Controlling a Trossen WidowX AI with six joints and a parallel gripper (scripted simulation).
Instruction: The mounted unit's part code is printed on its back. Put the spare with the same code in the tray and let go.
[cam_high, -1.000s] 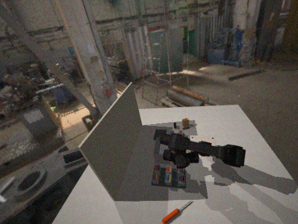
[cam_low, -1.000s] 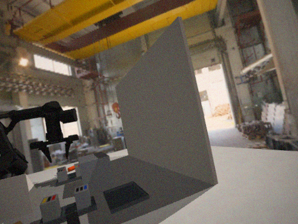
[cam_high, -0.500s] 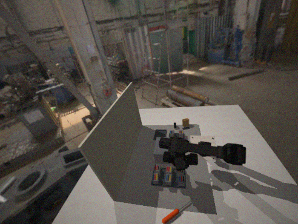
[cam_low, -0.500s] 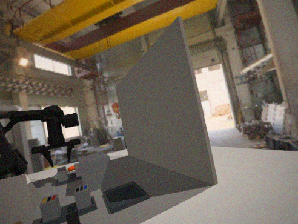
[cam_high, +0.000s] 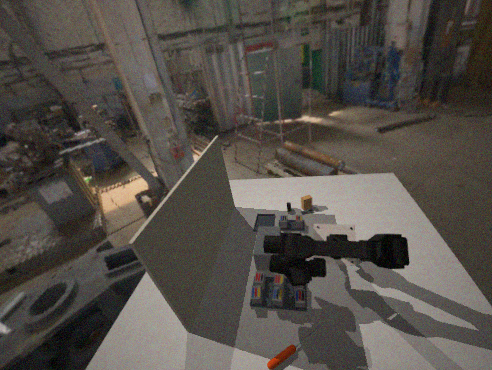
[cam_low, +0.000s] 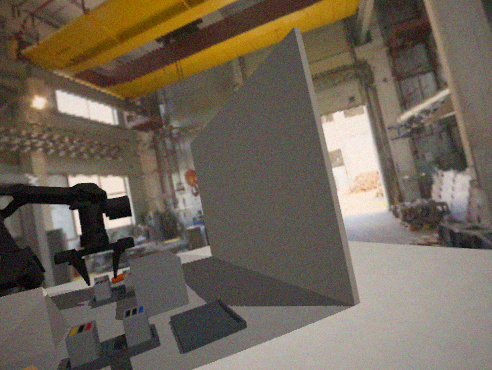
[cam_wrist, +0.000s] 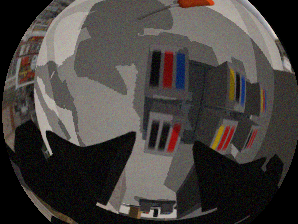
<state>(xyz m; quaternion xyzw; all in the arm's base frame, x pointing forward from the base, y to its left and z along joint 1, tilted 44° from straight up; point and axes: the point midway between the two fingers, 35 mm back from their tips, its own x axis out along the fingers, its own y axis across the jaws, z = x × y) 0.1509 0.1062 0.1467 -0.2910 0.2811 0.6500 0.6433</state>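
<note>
From here I see the hand (cam_low: 97, 269) hanging just above the group of spares, its two dark fingers (cam_low: 80, 265) pointing down and standing part-way apart with nothing between them. In the wrist view the finger silhouettes frame a spare with a black, red and blue code (cam_wrist: 166, 72) and, nearer the lens, one with two black stripes and a red (cam_wrist: 161, 135); further striped faces sit off to the right, too blurred for me to read surely.

From the top view the arm (cam_high: 345, 250) reaches in from the right over the dark rack of spares (cam_high: 278, 295), covering at most part of its back row's right end. In the exterior view the spares stand as small grey blocks: one showing yellow, black and red (cam_low: 82, 342), one showing black and blue (cam_low: 136, 325), and one directly under the fingers (cam_low: 102, 288). A larger grey block, the mounted unit (cam_low: 157, 285), stands just beside them; I cannot see its back.

The dark tray (cam_low: 207, 325) lies flat on the bench (cam_low: 400, 310), near the foot of the big grey panel (cam_low: 270, 190), and holds nothing. An orange-handled screwdriver (cam_high: 281, 356) lies at the bench's near edge, and a small tan block (cam_high: 306, 202) sits at the far side.
</note>
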